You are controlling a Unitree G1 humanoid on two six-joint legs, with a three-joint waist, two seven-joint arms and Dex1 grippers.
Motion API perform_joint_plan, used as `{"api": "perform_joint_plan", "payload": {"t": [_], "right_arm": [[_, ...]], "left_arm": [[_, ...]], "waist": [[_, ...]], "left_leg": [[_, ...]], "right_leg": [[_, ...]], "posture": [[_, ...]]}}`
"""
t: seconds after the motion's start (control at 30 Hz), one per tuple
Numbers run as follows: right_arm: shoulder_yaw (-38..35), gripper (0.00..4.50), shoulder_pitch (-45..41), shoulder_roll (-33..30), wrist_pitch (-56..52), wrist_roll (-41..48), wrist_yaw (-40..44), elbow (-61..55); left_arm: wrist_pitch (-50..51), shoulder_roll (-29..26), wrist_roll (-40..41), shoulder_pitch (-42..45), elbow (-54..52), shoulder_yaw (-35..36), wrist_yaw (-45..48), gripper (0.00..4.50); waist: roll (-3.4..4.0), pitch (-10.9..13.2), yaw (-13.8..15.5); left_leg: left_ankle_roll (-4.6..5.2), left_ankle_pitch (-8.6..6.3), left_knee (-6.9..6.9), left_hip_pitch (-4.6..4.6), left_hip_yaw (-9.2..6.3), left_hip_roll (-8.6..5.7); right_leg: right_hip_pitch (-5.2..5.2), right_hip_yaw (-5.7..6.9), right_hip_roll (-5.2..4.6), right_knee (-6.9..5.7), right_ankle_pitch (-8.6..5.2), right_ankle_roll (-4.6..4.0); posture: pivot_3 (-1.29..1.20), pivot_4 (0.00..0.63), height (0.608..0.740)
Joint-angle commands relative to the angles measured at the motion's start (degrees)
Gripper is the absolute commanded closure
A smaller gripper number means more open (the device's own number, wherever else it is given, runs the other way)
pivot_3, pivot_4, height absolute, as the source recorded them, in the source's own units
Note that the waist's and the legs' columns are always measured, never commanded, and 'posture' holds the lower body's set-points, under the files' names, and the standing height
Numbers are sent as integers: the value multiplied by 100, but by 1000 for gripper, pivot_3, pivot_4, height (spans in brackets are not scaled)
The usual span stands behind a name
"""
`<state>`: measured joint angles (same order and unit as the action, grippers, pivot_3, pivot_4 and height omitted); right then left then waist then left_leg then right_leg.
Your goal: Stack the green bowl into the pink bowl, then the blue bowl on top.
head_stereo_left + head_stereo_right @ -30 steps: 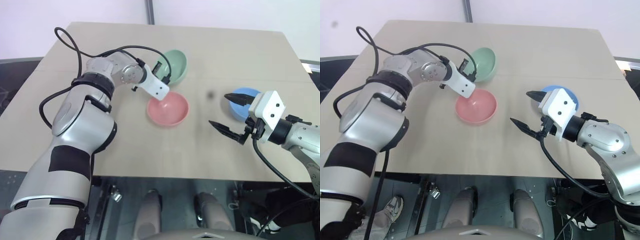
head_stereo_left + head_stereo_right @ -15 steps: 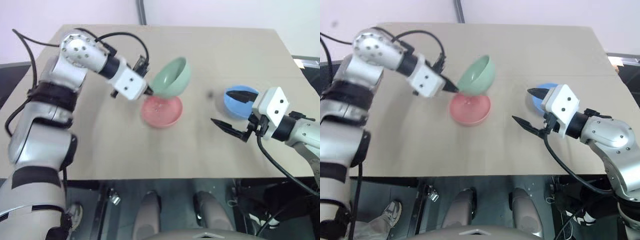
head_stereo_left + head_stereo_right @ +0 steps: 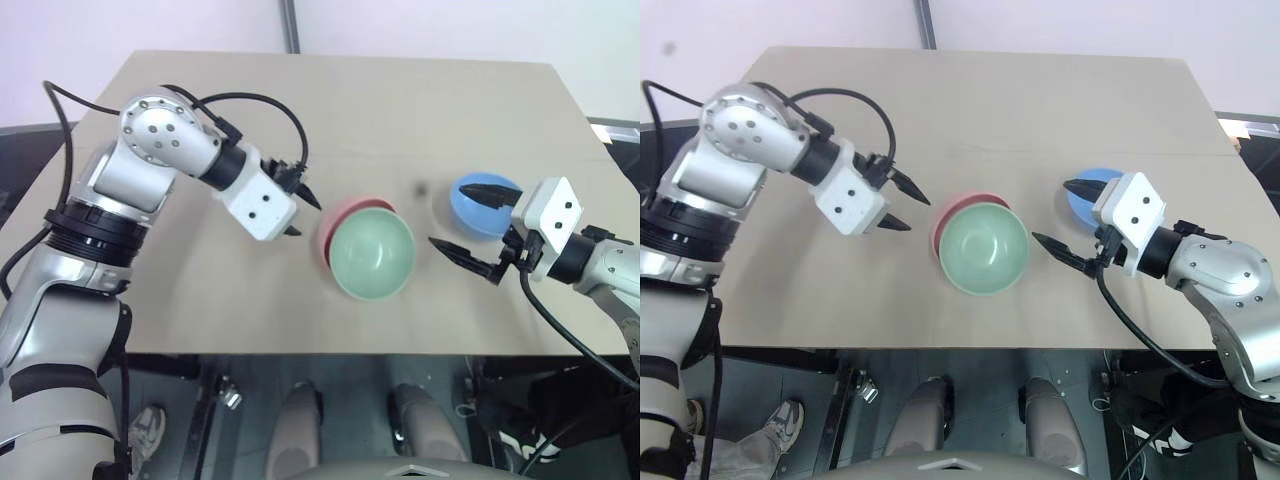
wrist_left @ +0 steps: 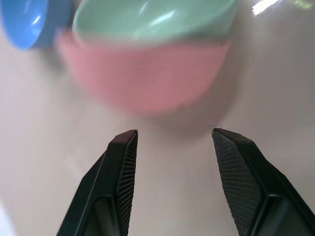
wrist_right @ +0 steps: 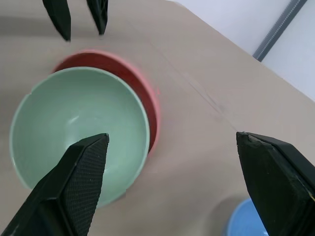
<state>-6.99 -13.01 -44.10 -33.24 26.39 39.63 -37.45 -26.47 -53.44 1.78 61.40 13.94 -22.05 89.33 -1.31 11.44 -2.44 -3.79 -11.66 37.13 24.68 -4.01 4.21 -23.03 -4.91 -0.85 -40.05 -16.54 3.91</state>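
The green bowl (image 3: 372, 256) is pale mint, smooth and plain, its hollow turned toward the head camera; it sits in the pink bowl (image 3: 345, 212), shifted off centre toward the worktop's near edge, so a salmon crescent of the pink rim shows on the far-left side; the pair lies near the middle of the beige worktop (image 3: 420, 110); the blue bowl (image 3: 470, 208), sky-blue and equally plain, stands apart to the right, upright; the left tool (image 3: 305, 212) sits just left of the pink bowl, its two black fingers apart and holding nothing; the right tool (image 3: 470, 225) has its fingers spread wide, one over the blue bowl's rim, the other nearer the green bowl, gripping nothing.
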Motion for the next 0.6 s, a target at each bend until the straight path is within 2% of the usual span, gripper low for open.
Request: {"api": "perform_joint_plan", "payload": {"t": [0.03,0.6], "right_arm": [[-42,0,-32,23,207,-87,-12,14],[60,0,-296,17,161,-108,20,129]], "left_arm": [[496,-227,-37,-322,-562,449,-278,1890],[2429,-83,270,-1310,-2085,955,-844,1890]], "waist": [[1,0,-7],[1,0,10]], "left_leg": [[0,0,0,0,1,0],[0,0,0,3,-10,0]], "right_leg": [[0,-1,0,0,0,0],[1,10,0,1,0,0]], "posture": [[0,150,740],[0,150,740]]}}
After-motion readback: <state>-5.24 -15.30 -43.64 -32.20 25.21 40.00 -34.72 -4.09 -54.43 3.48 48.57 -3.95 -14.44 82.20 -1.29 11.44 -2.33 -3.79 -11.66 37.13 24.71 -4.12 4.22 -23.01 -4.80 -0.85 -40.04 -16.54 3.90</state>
